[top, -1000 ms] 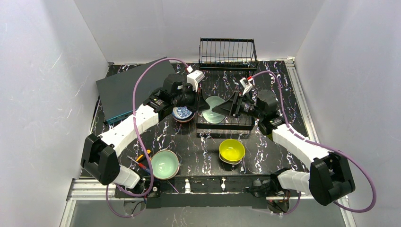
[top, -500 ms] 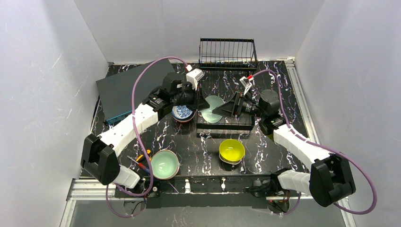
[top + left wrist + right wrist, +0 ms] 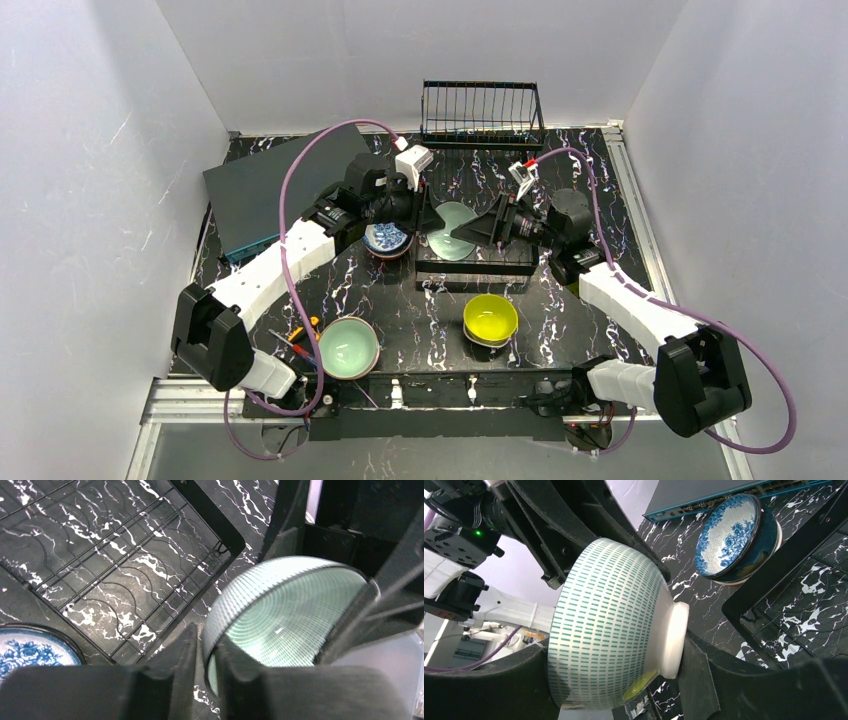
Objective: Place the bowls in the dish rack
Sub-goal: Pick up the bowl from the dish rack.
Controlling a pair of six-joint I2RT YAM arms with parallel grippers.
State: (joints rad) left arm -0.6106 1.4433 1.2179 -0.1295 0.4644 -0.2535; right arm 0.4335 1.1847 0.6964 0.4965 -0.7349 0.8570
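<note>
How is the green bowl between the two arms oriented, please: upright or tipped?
Tipped on its side. The green bowl shows its foot pointing sideways in the right wrist view, and its opening faces the left one.

**White-and-black arms, purple cables**

The left arm (image 3: pixel 272 262) and right arm (image 3: pixel 630 305) share one build: white shells on the long links, black housings at the joints. A purple cable (image 3: pixel 287 200) runs along the left arm, a second cable (image 3: pixel 560 152) along the right. Each wrist carries a small white camera box (image 3: pixel 413 160); the right one bears a red mark (image 3: pixel 527 162). The fingers (image 3: pixel 170 680) are matte black, broad and wedge-shaped. A green light (image 3: pixel 477 532) glows on the left wrist housing.
</note>
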